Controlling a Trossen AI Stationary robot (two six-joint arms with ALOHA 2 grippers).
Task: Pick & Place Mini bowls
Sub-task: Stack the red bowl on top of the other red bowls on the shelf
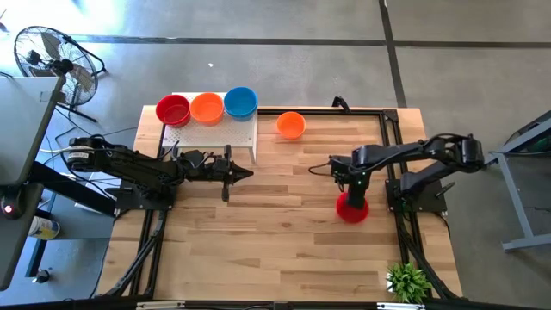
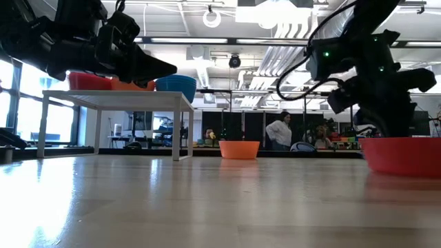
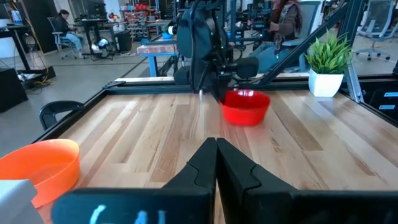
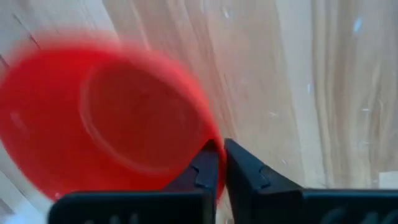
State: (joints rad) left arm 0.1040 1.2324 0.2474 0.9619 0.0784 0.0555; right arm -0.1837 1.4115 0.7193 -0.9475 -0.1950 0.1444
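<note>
The right end effector (image 1: 352,195) is being held low over the right part of the wooden desk (image 1: 275,250), and its fingers (image 4: 205,171) are being pressed together on the rim of a red mini bowl (image 1: 351,208), which is being pinched between them. In the right wrist view the thin red wall is seen caught between the two dark fingertips, with the bowl's open inside facing the camera. In the low view that bowl (image 2: 403,154) is seen at desk level; whether its base is touching the wood cannot be told.

The left end effector (image 1: 244,175) is being held above the desk's left half, just in front of the white perforated board (image 1: 215,131), with its fingers (image 3: 202,163) pressed together on nothing.

On the raised board, three mini bowls are being shown in a row, touching or nearly so: a red bowl on the board (image 1: 173,110), an orange bowl on the board (image 1: 207,108) and a blue bowl (image 1: 240,102). A lone orange bowl (image 1: 291,125) is sitting on the desk just beside the board, near the far edge. A small potted plant (image 1: 408,282) is standing at the desk's near right corner.
</note>
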